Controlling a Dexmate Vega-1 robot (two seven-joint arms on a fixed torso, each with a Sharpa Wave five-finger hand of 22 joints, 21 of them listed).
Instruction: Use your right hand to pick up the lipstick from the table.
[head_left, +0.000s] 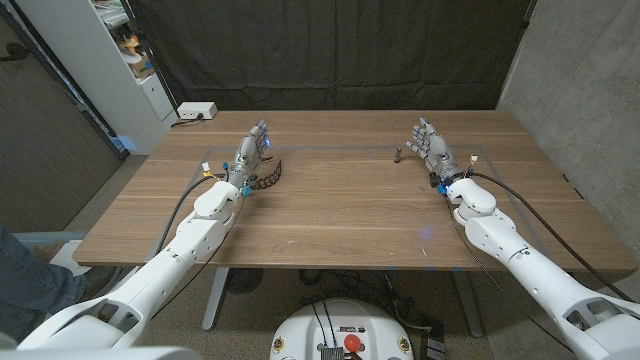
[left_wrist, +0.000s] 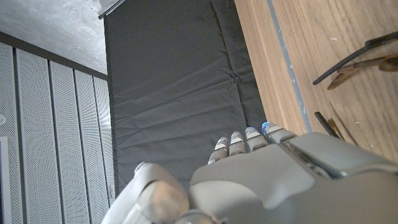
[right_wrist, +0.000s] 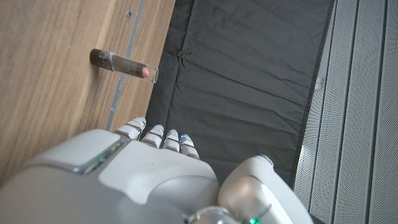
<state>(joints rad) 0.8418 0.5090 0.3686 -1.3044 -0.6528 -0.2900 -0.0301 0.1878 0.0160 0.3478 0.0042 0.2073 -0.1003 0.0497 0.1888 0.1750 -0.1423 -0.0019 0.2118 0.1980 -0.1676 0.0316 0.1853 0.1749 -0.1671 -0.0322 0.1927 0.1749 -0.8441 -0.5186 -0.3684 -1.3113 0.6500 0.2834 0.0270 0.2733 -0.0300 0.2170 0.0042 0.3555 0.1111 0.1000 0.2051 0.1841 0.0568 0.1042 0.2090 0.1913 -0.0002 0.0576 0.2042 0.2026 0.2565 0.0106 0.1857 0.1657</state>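
The lipstick (head_left: 397, 155) stands upright on the wooden table (head_left: 350, 215), a slim dark tube with a clear cap; the right wrist view shows its pink tip (right_wrist: 123, 65). My right hand (head_left: 432, 150) is just to the right of it, fingers apart and pointing away from me, a small gap between them and the tube. It holds nothing. My left hand (head_left: 250, 152) stays at the table's far left with fingers extended and nothing in them; its back (left_wrist: 267, 177) fills the lower part of the left wrist view.
A dark, curved object with a row of loops lies beside my left hand. A white power strip (head_left: 195, 111) sits at the far left corner. A black curtain (head_left: 330, 50) hangs behind the table.
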